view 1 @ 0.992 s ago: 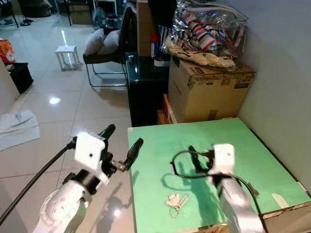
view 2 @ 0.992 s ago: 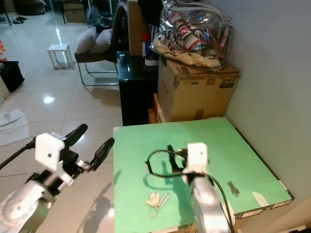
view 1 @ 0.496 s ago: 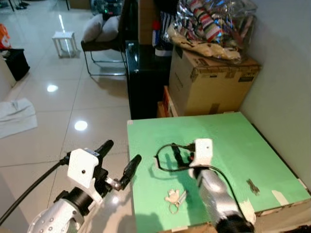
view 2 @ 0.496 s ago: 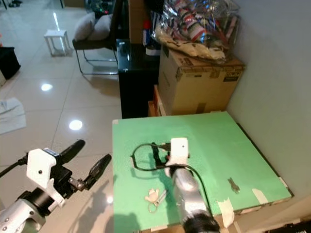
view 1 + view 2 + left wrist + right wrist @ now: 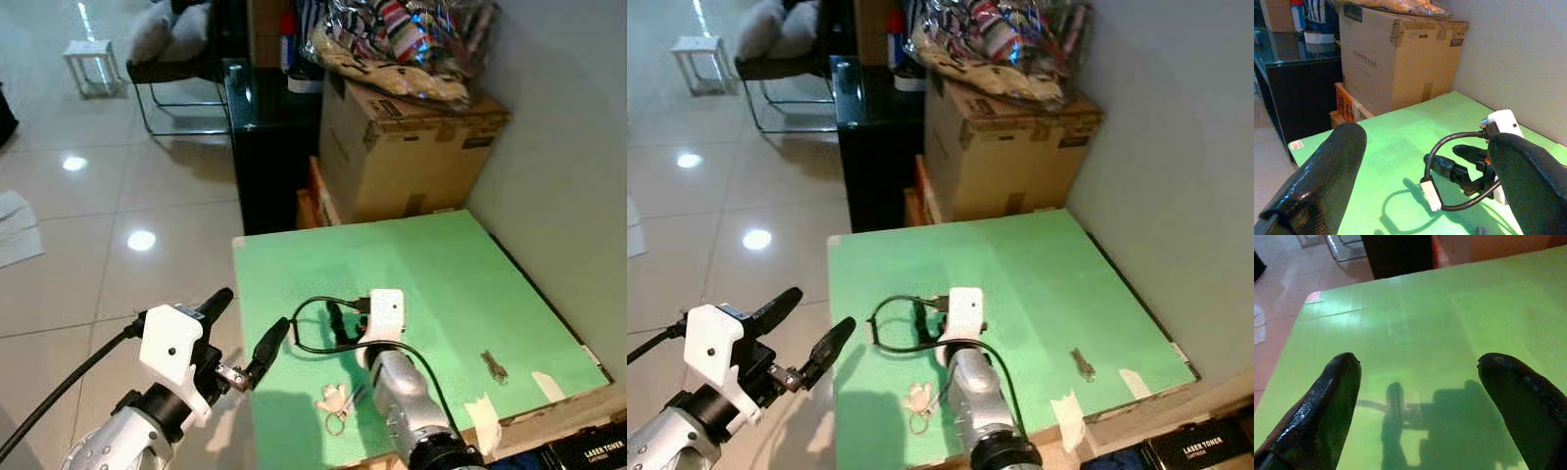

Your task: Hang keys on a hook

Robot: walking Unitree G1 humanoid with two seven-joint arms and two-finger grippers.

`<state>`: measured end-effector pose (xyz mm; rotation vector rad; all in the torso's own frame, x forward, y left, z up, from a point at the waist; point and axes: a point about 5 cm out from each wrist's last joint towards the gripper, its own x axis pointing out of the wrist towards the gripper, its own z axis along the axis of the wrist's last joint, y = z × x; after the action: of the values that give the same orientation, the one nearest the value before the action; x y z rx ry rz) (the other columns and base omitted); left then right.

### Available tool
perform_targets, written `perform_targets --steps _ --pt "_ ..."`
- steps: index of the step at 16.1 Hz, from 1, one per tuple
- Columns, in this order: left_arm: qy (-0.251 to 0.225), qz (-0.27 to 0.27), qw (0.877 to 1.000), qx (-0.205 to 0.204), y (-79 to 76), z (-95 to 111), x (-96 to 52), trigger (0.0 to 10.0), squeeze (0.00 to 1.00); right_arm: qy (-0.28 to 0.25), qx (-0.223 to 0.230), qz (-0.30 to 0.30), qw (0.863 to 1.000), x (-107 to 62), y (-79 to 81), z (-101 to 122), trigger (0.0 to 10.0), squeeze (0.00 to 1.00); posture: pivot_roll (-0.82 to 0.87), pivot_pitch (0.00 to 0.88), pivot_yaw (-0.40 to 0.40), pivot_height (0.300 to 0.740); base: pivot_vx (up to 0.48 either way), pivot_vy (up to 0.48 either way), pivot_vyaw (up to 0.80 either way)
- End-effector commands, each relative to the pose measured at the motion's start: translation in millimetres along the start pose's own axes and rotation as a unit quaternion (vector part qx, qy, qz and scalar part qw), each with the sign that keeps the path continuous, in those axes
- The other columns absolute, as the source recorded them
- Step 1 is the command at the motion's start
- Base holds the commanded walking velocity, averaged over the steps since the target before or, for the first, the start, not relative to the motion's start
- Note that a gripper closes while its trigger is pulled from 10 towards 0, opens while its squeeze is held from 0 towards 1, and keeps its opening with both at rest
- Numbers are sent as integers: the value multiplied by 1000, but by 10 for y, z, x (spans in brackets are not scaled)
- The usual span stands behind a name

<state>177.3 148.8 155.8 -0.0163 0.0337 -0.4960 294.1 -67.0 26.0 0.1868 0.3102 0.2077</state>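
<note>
A small bunch of keys [image 5: 336, 401] with a pale fob lies on the green tabletop [image 5: 441, 284], close to its near left corner. My right gripper [image 5: 345, 318] hovers over the table just beyond the keys, open, its fingers [image 5: 1327, 401] spread wide with nothing but green surface between them. A black cable loops around its wrist. My left gripper [image 5: 245, 321] is held off the table's left edge, open and empty, pointing towards the right gripper. A small dark metal piece [image 5: 493, 366] lies near the table's right front edge.
Beyond the table stand a cardboard box [image 5: 411, 147] with a clear bag of wrapped goods [image 5: 402, 44] on it, and a black glass-topped cabinet [image 5: 265, 147]. A wall [image 5: 578, 147] runs along the right. Tiled floor [image 5: 98, 245] lies on the left, with a chair [image 5: 167, 49].
The camera has moved in and turned, so the whole scene has shifted. Over the table my right gripper has drawn leftward, nearer the keys. The keys lie where they were.
</note>
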Motion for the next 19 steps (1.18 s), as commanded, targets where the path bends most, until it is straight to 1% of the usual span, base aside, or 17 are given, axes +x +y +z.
perform_targets --steps 1,2,3,4,6,8,9,10,12,14,15,17,18,19 --pt "-3 -3 1000 0 -19 18 0 10000 0 13 1 7 1000 -4 45 -54 10000 0 64 133 -62 740 0 0 0" --pt "-3 -3 1000 0 -26 12 13 10000 0 18 -8 16 1000 -4 69 -77 10000 0 63 133 -63 740 0 0 0" --pt "-2 -3 1000 1 -24 1 29 10000 0 32 -20 17 999 -3 59 -123 10000 0 61 131 -64 740 0 0 0" --pt "-2 -3 1000 1 -25 -6 40 10000 0 34 -22 16 999 -2 41 -129 10000 0 60 128 -69 740 0 0 0" --pt "-1 6 1000 6 9 -25 67 10000 0 15 -27 3 1000 -26 -66 -74 10000 0 52 117 -72 740 0 0 0" --pt "-2 10 1000 6 15 -43 89 10000 0 11 -31 5 999 -160 -120 -151 10000 0 40 108 -73 740 0 0 0" --pt "-2 9 1000 6 20 -50 105 10000 0 17 -28 14 999 -266 -77 -245 10000 0 33 106 -65 740 0 0 0" --pt "-3 7 1000 8 24 -50 120 10000 0 19 -30 20 999 -321 -33 -282 10000 0 27 105 -60 740 0 0 0" --pt "-4 5 1000 13 45 -45 141 10000 0 11 -33 26 999 -400 22 -265 10000 0 18 102 -54 740 0 0 0" --pt "-4 3 1000 21 77 -60 175 10000 0 -14 -44 27 999 -513 -26 -145 10000 0 1 94 -42 740 0 0 0" --pt "-6 2 1000 22 86 -56 195 10000 0 -20 -53 28 998 -534 -54 -115 10000 0 -3 90 -37 740 0 0 0" --pt "-12 -1 1000 28 97 -41 232 10000 0 -20 -59 25 998 -493 -82 -119 10000 0 4 89 -32 740 0 0 0" --pt "-13 0 999 31 121 -33 235 10000 0 -23 -62 35 997 -443 -51 -95 10000 0 12 91 -31 740 0 0 0" --pt "-13 3 999 35 140 -25 226 10000 0 -22 -55 36 998 -406 -33 -64 10000 0 26 93 -34 740 0 0 0"
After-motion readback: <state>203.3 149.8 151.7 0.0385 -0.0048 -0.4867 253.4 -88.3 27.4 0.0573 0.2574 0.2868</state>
